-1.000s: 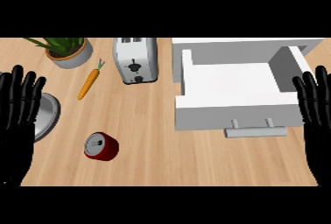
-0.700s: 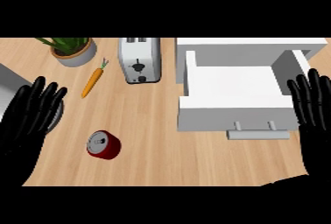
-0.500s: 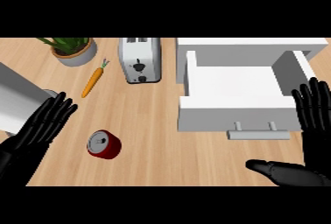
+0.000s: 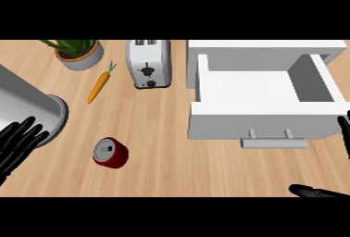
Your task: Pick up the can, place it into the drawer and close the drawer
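1. Reach-and-grasp step in hand, by the look of things: red can (image 4: 110,152) standing upright on the wooden tabletop (image 4: 157,139), silver end up toward the left, not yet touched.
2. Left hand (image 4: 17,143) at the left edge, near the can but apart from it, fingers (image 4: 27,132) straight and spread, holding nothing.
3. Right hand (image 4: 321,191) barely in view at the lower right corner and right edge; fingers seemingly straight and empty, though too little shown to be sure.
4. Drawer (image 4: 263,99) pulled out, open and white inside, boxy with flat walls, a pale bar handle (image 4: 273,142) on its front; well apart from the can, to the right.
5. Next move, probably: bring the left hand down over the can, curl the fingers round its smooth cylindrical body, lift, carry right over the drawer's front wall.
6. Elsewhere: glossy metal toaster (image 4: 149,63), slim orange carrot (image 4: 99,85), leafy potted plant (image 4: 78,52), and a large grey cylinder (image 4: 27,111) just above the left hand.
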Available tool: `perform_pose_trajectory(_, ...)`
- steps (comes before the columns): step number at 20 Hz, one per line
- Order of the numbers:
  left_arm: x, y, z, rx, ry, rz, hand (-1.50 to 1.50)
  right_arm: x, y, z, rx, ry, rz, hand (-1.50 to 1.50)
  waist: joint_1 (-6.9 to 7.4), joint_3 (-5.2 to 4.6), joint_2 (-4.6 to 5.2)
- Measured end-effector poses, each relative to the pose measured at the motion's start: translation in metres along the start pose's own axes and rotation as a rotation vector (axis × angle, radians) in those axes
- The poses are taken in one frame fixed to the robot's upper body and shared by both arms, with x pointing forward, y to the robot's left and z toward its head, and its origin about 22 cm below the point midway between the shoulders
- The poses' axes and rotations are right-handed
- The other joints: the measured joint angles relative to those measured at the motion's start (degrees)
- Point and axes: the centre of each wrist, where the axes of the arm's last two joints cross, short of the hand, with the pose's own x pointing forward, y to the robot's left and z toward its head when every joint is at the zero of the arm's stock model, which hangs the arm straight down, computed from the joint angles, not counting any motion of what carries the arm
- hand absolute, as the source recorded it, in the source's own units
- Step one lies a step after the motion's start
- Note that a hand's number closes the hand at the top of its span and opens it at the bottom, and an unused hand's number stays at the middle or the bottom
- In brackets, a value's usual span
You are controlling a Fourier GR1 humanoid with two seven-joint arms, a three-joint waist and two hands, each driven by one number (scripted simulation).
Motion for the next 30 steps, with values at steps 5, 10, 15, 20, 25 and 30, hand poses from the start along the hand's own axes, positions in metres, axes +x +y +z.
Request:
perform_pose_trajectory(5, 0.008, 0.012, 0.015, -0.004, 0.014, 0.01, -1.5, -0.003, -0.021, 0.011, -0.006, 0.005, -0.002, -1.5, -0.01, 0.01, -0.01)
perform_pose_trajectory(10, 0.013, 0.021, 0.024, 0.023, 0.03, 0.069, -1.5, -0.006, -0.039, 0.025, -0.006, 0.012, -0.006, -1.5, -0.1, 0.01, -0.01)
perform_pose_trajectory(15, 0.013, 0.029, 0.018, 0.043, 0.06, 0.161, -1.5, -0.01, -0.052, 0.03, 0.002, 0.017, -0.009, -1.5, -0.26, 0.01, 0.04)
perform_pose_trajectory(20, 0.015, 0.027, 0.016, 0.048, 0.093, 0.242, -1.5, -0.006, -0.062, 0.036, 0.0, 0.016, -0.009, -1.5, -0.24, 0.01, 0.04)
perform_pose_trajectory(25, 0.001, 0.024, 0.005, 0.041, 0.13, 0.297, -1.5, 0.001, -0.068, 0.046, 0.003, 0.007, -0.011, -1.5, -0.39, 0.0, 0.05)
perform_pose_trajectory(30, -0.014, 0.01, -0.014, 0.05, 0.151, 0.32, -1.5, 0.0, -0.082, 0.054, 0.005, 0.013, -0.019, -1.5, -0.49, -0.02, 0.06)
